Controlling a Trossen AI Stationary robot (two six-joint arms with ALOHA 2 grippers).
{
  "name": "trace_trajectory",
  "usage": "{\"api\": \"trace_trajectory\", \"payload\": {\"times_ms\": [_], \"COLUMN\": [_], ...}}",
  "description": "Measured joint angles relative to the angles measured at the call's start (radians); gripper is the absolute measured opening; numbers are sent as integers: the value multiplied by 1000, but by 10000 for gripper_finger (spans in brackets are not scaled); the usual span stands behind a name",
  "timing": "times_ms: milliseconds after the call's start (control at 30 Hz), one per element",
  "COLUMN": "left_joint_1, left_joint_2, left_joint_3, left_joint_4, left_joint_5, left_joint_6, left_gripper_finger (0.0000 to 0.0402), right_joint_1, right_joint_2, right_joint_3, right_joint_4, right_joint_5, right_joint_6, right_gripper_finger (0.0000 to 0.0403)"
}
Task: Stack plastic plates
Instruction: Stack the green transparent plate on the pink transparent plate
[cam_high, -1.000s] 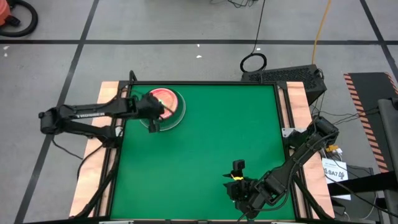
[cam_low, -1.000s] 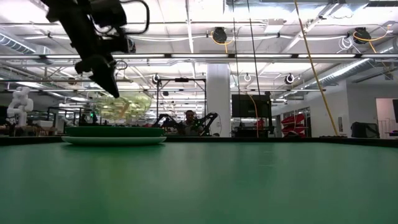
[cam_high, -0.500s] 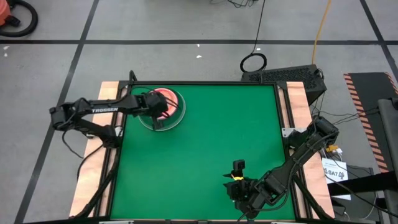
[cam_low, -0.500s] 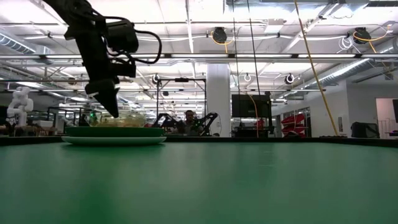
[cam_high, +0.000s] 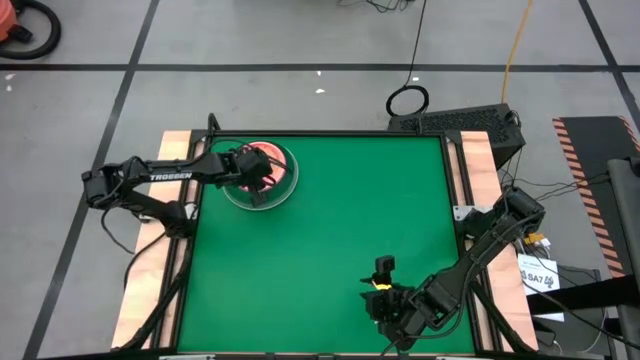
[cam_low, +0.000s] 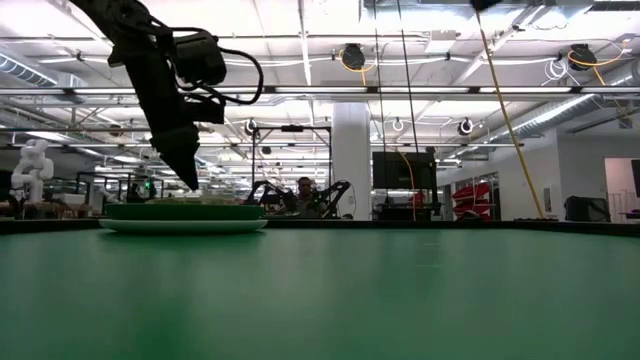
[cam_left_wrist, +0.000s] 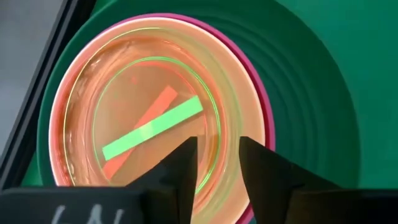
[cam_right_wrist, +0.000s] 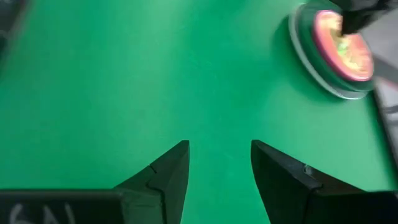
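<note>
The left gripper (cam_left_wrist: 214, 165) stood parted and empty just above the round see-through striped plates (cam_left_wrist: 146, 118) topping the opaque plastic stack (cam_high: 262, 176). It looked to be getting ready to grasp; the next move was probably closing on the plates. The right gripper (cam_right_wrist: 219, 163) waited open, well apart.

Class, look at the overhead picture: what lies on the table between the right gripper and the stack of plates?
Nothing: in the high view only bare green mat separates the right gripper from the stack of plates.

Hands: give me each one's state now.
Left hand: open, empty, over the stack of plates.
Right hand: open, empty, at the near table edge.
</note>
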Motion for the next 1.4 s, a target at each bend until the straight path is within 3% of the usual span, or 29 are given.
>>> {"api": "trace_trajectory", "payload": {"times_ms": [233, 500, 800, 1100, 1400], "left_joint_1": [-15, -15, 36, 52, 66], "left_joint_2": [0, -1, -1, 13, 13], "left_joint_3": [0, 0, -1, -109, -121], "left_joint_4": [6, 71, 111, 260, 285], "left_joint_5": [1, 72, 68, 111, 106], "left_joint_6": [-9, 38, 89, 89, 92], "left_gripper_finger": [131, 131, 131, 131, 85], "right_joint_1": [-6, -4, -8, -42, -72], "right_joint_2": [0, 0, 0, 0, 0], "right_joint_3": [-68, -69, -69, -69, -69], "right_joint_4": [-2, 44, 78, 74, 75], "right_joint_5": [134, 134, 148, 187, 185], "right_joint_6": [-3, 20, -37, -121, -154], "right_gripper_finger": [164, 164, 164, 164, 164]}}
